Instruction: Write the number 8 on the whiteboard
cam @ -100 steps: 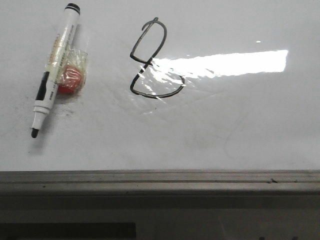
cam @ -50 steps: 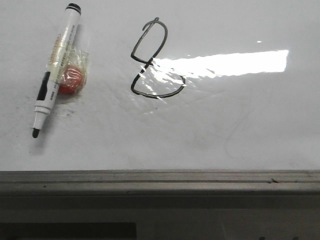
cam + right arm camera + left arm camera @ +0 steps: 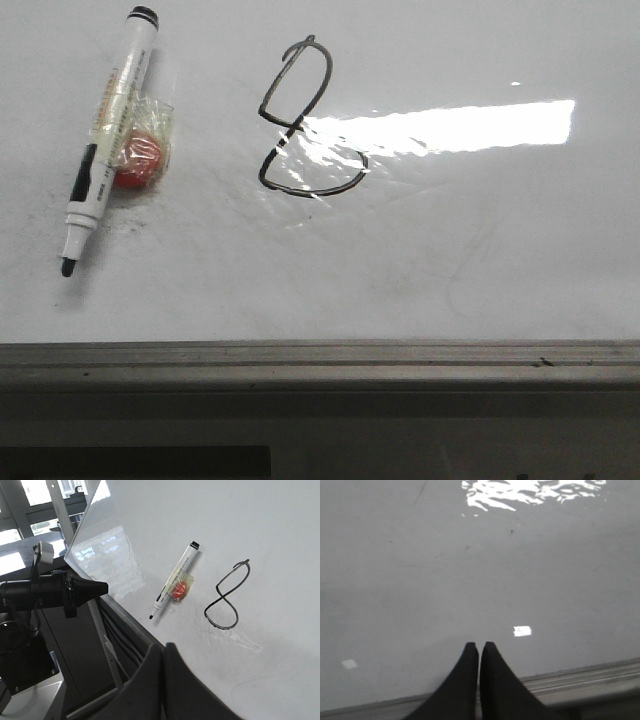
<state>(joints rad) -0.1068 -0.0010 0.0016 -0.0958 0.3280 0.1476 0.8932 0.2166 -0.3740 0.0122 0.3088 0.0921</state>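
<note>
The number 8 (image 3: 305, 125) is drawn in thin black line on the whiteboard (image 3: 480, 260); it also shows in the right wrist view (image 3: 227, 597). A white marker with a black tip (image 3: 105, 140) lies left of it, uncapped, with a red ball taped to it (image 3: 138, 162); both show in the right wrist view (image 3: 175, 586). My left gripper (image 3: 479, 646) is shut and empty over the board's near edge. My right gripper (image 3: 163, 647) is shut and empty, near the board's edge, apart from the marker. Neither gripper shows in the front view.
The grey metal frame (image 3: 320, 362) runs along the board's near edge. A bright glare patch (image 3: 450, 128) lies right of the 8. In the right wrist view the left arm (image 3: 55, 591) sits beyond the board's edge, with a stand and window behind.
</note>
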